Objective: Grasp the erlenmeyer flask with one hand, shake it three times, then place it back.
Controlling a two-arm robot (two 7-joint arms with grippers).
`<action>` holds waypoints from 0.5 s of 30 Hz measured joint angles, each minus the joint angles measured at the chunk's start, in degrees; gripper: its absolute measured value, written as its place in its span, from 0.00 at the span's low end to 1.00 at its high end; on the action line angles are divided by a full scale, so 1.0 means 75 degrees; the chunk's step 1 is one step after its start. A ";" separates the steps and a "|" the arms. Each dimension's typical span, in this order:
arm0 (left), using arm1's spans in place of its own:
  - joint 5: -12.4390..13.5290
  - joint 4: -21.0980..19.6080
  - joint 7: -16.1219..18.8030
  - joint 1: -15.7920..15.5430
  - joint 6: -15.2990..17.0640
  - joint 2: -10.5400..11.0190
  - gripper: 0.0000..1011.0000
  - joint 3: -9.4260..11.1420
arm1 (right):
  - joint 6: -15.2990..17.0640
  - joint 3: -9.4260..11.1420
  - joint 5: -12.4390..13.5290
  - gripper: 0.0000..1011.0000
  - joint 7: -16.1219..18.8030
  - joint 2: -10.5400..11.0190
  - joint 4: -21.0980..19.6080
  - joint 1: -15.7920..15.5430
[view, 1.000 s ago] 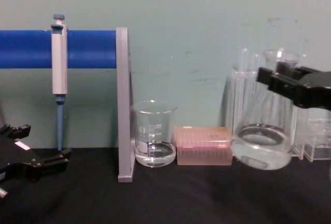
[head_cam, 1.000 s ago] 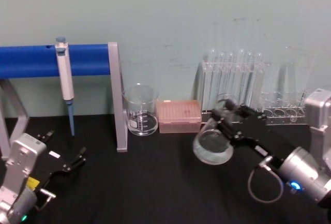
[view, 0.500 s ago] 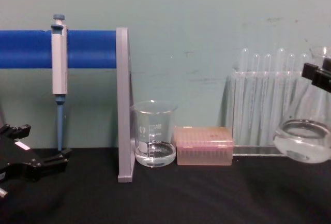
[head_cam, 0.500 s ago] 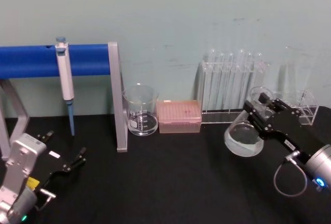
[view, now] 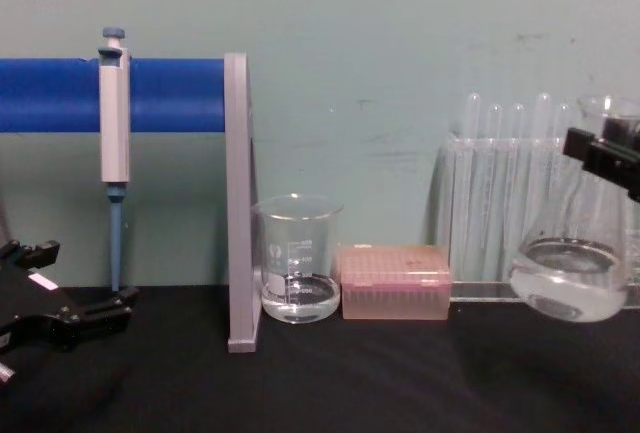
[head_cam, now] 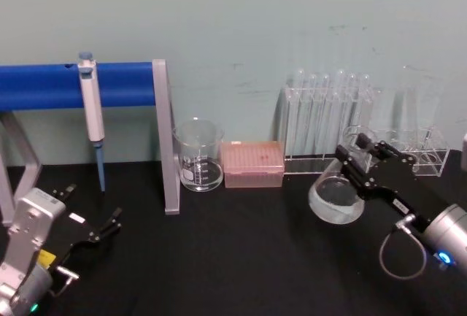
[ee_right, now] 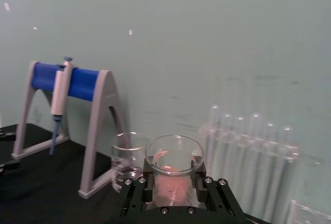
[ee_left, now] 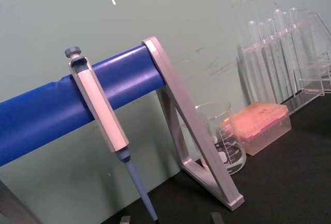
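Head view, from the left: my left pincer [head_cam: 89,210] rests low over the near-left corner of the black surface [head_cam: 241,257], its jaws spread and empty, parked. Beyond it the blue-bar stand [head_cam: 117,84] carries a pipette [head_cam: 91,108] hanging tip-down. Right of the stand's grey leg is the beaker [head_cam: 198,154] with a little clear liquid, then the pink tip box [head_cam: 252,163] just beside it, then the test tube rack [head_cam: 328,115] against the far wall.

The erlenmeyer flask [head_cam: 336,199] is right of centre, in front of that rack. My right pincer [head_cam: 363,152] is clamped on its neck, just below the flared rim. The flask is tilted, its wide base swung toward the left, and in the chest view it seems to hang clear of the surface. A shallow pool of clear liquid sits in the base.

My read is that the flask is stiff, smooth and breakable, and bottom-heavy with the liquid shifting as it moves. The neck is the right place to hold it: narrow enough for the jaws, and the rim should stop a downward slip. Glass on flat jaws can twist, so I'd keep the swings short and clear of the tubes behind.
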 joint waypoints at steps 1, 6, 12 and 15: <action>0.0000 0.0000 0.0000 0.0000 0.0000 0.0000 0.99 0.0000 | 0.0003 -0.0027 -0.0001 0.45 0.0030 -0.0010 0.0010 0.0016; 0.0000 0.0000 0.0000 0.0000 0.0000 0.0000 0.99 0.0000 | 0.0021 -0.0231 0.0011 0.45 0.0254 -0.0075 0.0073 0.0114; 0.0000 0.0000 0.0000 0.0001 0.0000 0.0000 0.99 0.0000 | 0.0046 -0.0546 0.0063 0.45 0.0529 -0.0136 0.0157 0.0265; 0.0000 0.0000 0.0000 0.0000 0.0000 0.0000 0.99 0.0000 | 0.0061 -0.0718 0.0091 0.45 0.0654 -0.0160 0.0194 0.0348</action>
